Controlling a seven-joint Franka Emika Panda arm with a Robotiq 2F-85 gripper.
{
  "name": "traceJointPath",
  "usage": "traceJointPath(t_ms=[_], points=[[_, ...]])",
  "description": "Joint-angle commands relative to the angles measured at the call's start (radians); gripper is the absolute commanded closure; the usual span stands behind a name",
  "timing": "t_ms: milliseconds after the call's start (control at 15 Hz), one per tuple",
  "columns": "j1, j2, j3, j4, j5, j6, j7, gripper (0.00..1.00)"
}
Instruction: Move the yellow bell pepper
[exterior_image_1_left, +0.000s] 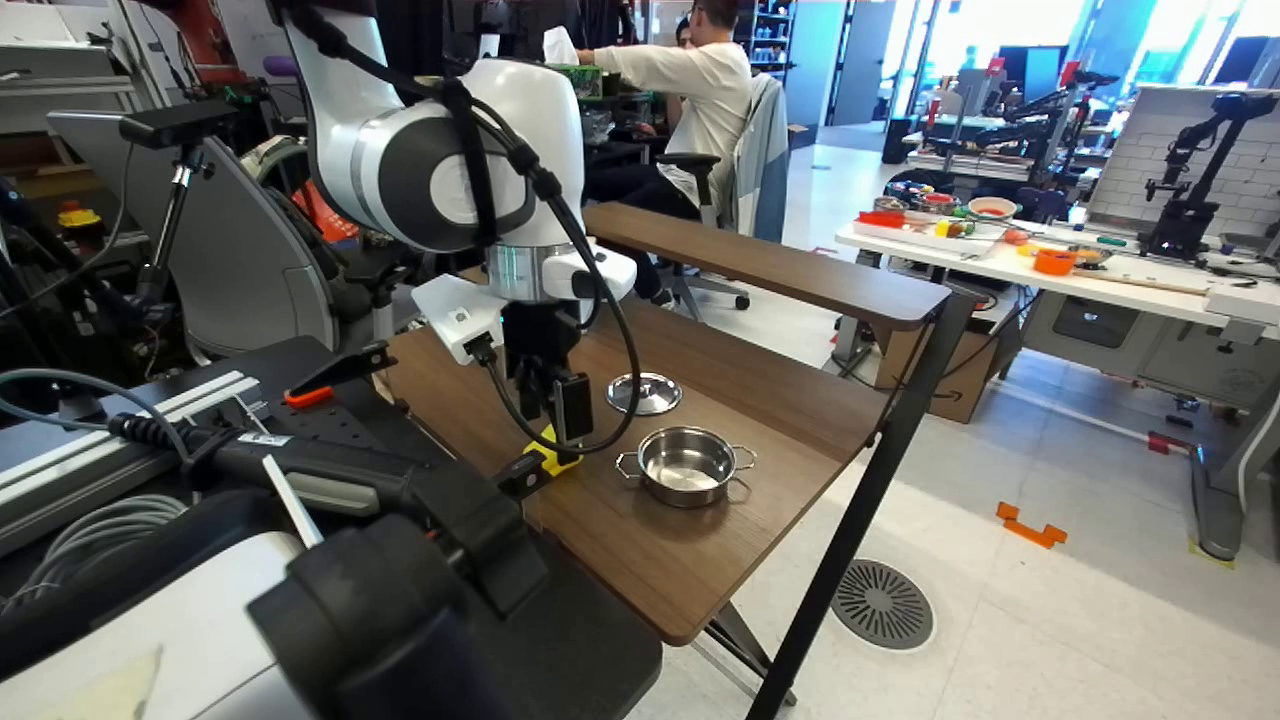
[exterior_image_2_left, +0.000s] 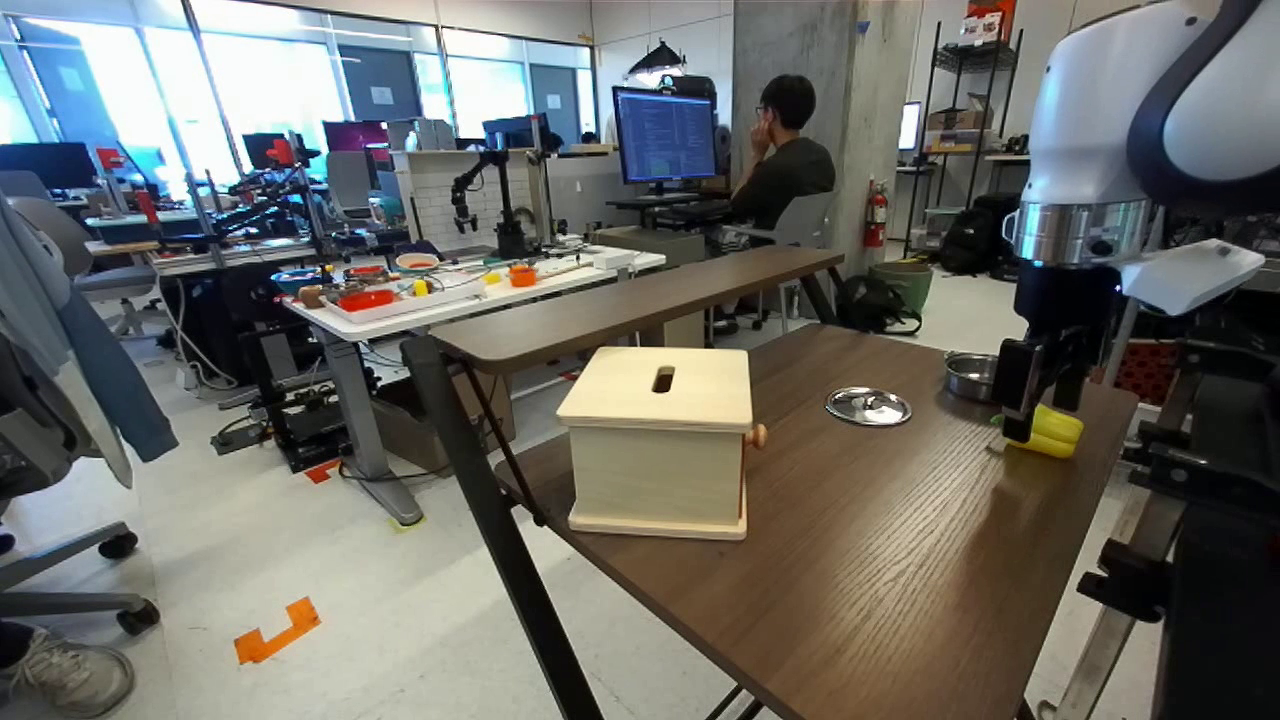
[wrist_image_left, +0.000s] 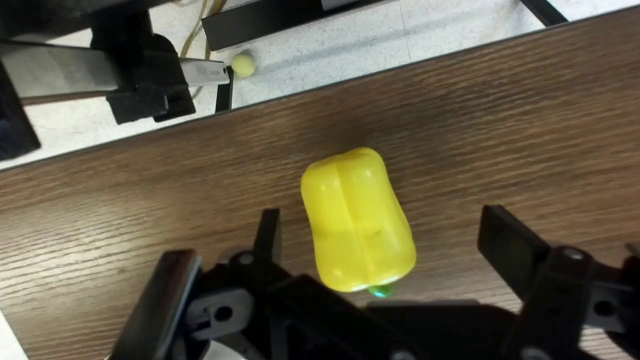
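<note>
One yellow bell pepper (wrist_image_left: 357, 222) is laid on its side on the brown bench (exterior_image_2_left: 860, 560), beside the steel pot (exterior_image_1_left: 688, 496) but not touching it. The metal lid (exterior_image_2_left: 852, 408) is placed near the pot as well, apart from the pepper. The jaws are spread wide; in the wrist view the pepper is framed between them, with bench surface visible along each flank, and no contact is seen. The height of the jaws above the bench cannot be told exactly.

Handling: a glossy, faintly lobed yellow skin is shown, so a moulded plastic shell is judged likely. Low weight, fair stiffness and little fragility are to be expected, yet the smooth surface may slip if only the rounded top is pinched.

Hold: the long flanks are presented to the jaws and are preferred as contact faces, at mid-length, where balance is judged best. The green stem (wrist_image_left: 381, 291) is to be avoided, as little purchase is offered by it. Since the pepper is set nearer to one jaw than to the other, centring is advised before closure, so that it is not pushed or rolled.
</note>
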Motion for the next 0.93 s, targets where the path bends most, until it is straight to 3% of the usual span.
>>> traceJointPath(t_ms=[0, 400, 867], points=[[0.056, 0.052, -0.039, 0.017, 0.006, 0.084, 0.032, 0.28], [0.120, 0.080, -0.085, 0.021, 0.032, 0.127, 0.058, 0.73], [0.191, 0.015, -0.110, 0.046, 0.093, 0.077, 0.138, 0.75]])
